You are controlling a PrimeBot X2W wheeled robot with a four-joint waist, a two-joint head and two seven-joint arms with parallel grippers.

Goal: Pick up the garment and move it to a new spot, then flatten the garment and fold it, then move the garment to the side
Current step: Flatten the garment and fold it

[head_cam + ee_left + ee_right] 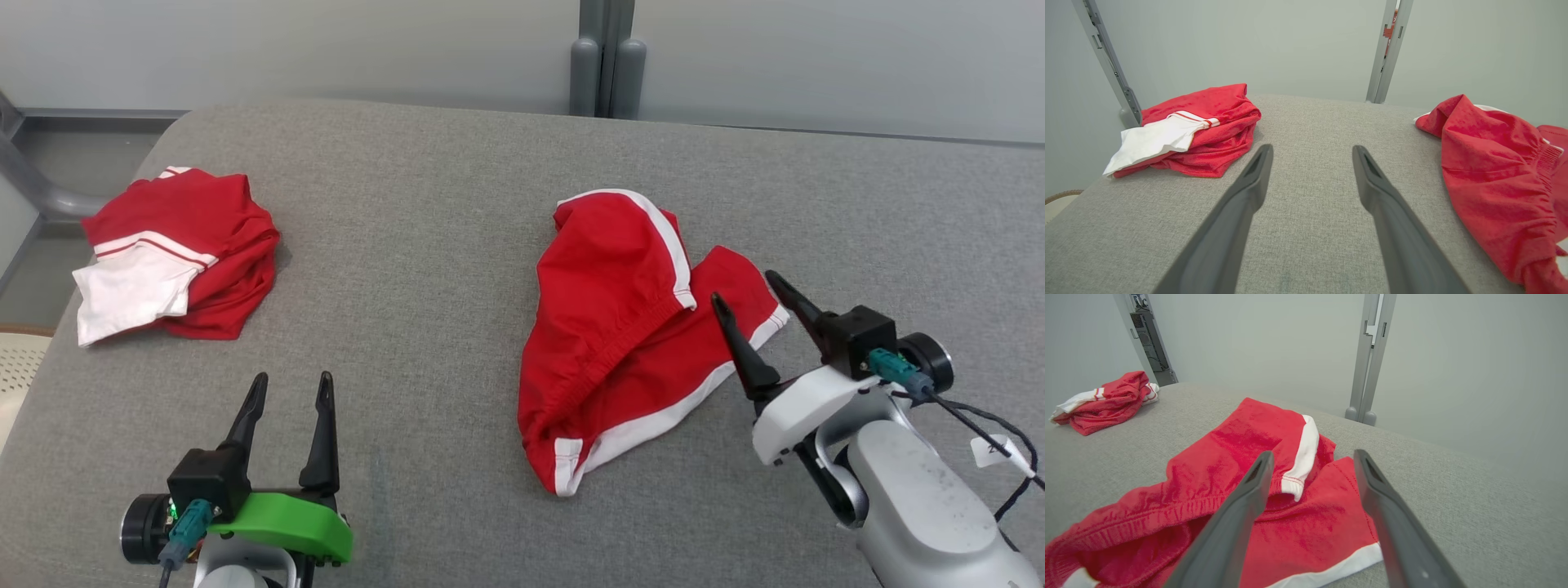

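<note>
Desk (424,245), head view: the far edge runs across 12 o'clock below the wall and a grey post (606,57). The left edge drops away at 9 o'clock past a rounded corner. You have open grey cloth through the middle, from 6 up to 12 o'clock. The garment (620,327) lies just right of centre, toward 4 o'clock. It is a pair of red shorts, crumpled, one half lapped over the other, with the gathered waistband showing and white bands along the hems. A second red-and-white bundle (204,245) sits well apart at 10 o'clock, near the left edge. Right gripper (744,287): fingers (1241,506) spread over the garment's 3 o'clock side, contact not discernible. Left gripper (294,376): fingers (1241,204) spread above bare desk at 7 o'clock.
</note>
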